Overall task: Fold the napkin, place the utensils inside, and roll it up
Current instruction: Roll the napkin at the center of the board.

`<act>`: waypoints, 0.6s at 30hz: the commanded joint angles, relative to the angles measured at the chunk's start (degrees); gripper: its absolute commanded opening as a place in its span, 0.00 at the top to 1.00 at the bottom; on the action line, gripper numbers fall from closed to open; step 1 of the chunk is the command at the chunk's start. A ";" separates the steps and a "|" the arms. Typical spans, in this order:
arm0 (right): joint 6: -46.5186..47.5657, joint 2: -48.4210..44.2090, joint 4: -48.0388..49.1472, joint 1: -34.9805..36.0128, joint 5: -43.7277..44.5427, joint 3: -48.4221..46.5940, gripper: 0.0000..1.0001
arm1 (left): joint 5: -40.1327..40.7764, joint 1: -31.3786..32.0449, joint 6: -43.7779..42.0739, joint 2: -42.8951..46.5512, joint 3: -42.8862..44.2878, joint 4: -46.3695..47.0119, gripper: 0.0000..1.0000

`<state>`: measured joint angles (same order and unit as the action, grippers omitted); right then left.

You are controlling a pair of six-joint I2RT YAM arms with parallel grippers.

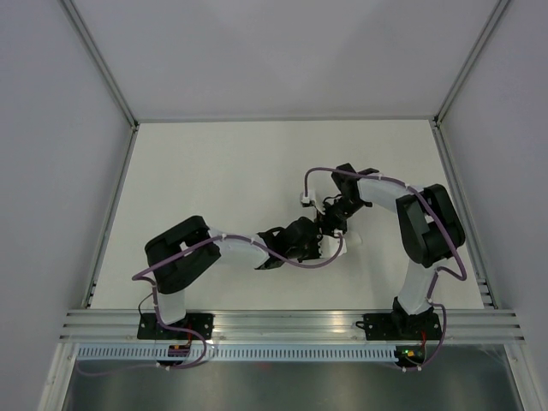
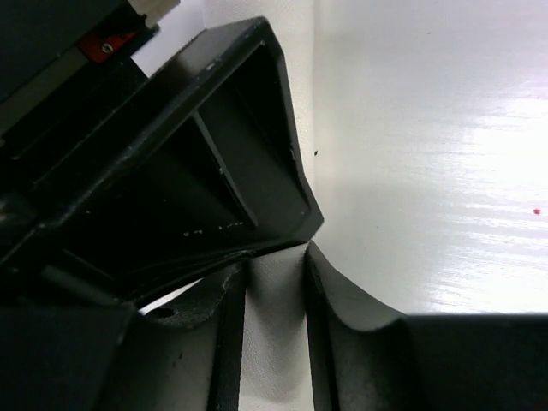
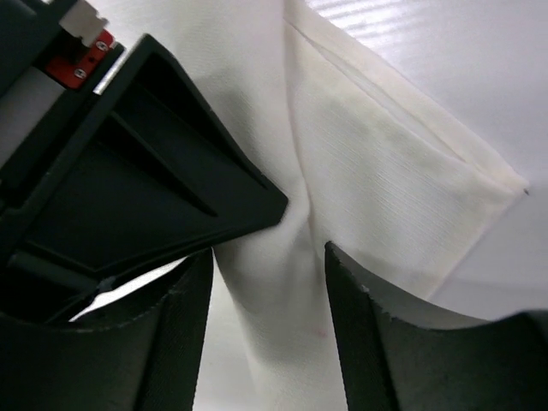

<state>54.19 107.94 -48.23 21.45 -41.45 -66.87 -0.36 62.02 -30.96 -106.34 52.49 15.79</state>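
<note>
The napkin [image 1: 349, 242] is a small white folded bundle at the table's middle, where both grippers meet. My left gripper [image 1: 320, 249] comes in from the left. In the left wrist view its jaws [image 2: 274, 257] stand close together on a ridge of white napkin cloth [image 2: 274, 325]. My right gripper [image 1: 334, 228] comes in from the right. In the right wrist view its jaws [image 3: 267, 253] are opening around a bunched fold of the napkin [image 3: 377, 171], whose hemmed layers spread out to the right. The utensils are hidden. Each wrist view shows the other gripper as a black block at upper left.
The white table [image 1: 223, 171] is walled by grey panels with metal posts at the left and right back corners. An aluminium rail [image 1: 282, 324] runs along the near edge by the arm bases. Purple cables loop over both arms.
</note>
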 commanded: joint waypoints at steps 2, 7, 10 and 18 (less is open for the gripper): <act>-1.81 -3.70 1.38 -0.44 5.15 2.01 0.37 | -8.60 -0.32 7.58 -3.34 -0.55 -11.30 0.98; -4.53 -8.88 3.66 -3.51 5.59 2.45 0.36 | -11.59 -1.28 9.86 -3.78 1.12 -14.47 0.98; -6.38 -11.87 5.59 -6.06 5.85 2.80 0.35 | -13.78 -2.34 11.53 -3.87 2.26 -15.70 0.98; -11.12 -21.01 12.01 -14.76 3.75 5.08 0.35 | -24.67 -6.82 16.80 -5.80 6.39 -22.38 0.98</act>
<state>46.13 91.53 -40.21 9.06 -36.03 -63.16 -15.40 56.42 -20.86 -107.79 58.89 6.39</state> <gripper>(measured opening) 0.650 0.340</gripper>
